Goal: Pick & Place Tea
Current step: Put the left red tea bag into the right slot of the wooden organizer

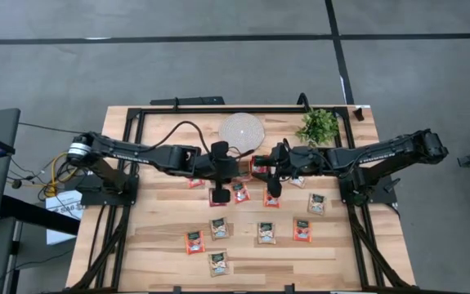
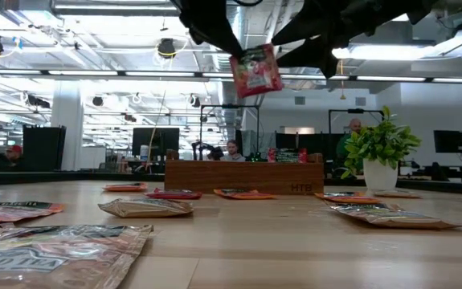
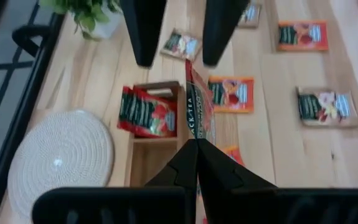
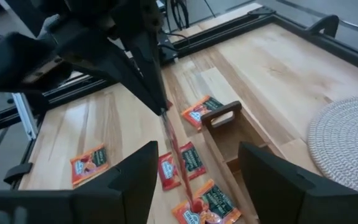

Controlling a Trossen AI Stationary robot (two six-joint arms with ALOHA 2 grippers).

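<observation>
above the tray, a sachet about to be handed over hangs from the left gripper

over the middle of the table, the left gripper is pinched shut on the upper edge of a red sachet, which hangs edge-on in the air above the wooden tray. the low view shows the same sachet dangling high above the table, well clear of everything lying on it. the right gripper faces it from the other side with its fingers spread wide on either side of the sachet and not touching it, so by the look of it the right arm has no hold and the left arm alone carries the tea.

red sachets already stand in one end compartment of the tray. the other sachets, red-orange and pale tan, lie flat and scattered on the near half of the table, apart from each other. a white woven disc and a small potted plant sit behind the tray.

judged from this, the step in hand is the handing over of one sachet, with most of the task left to do. the next move calls for the right gripper to close on the sachet, and for the left to hold it still until then before letting go; a thin hanging packet could swing or catch on the tray wall.
</observation>
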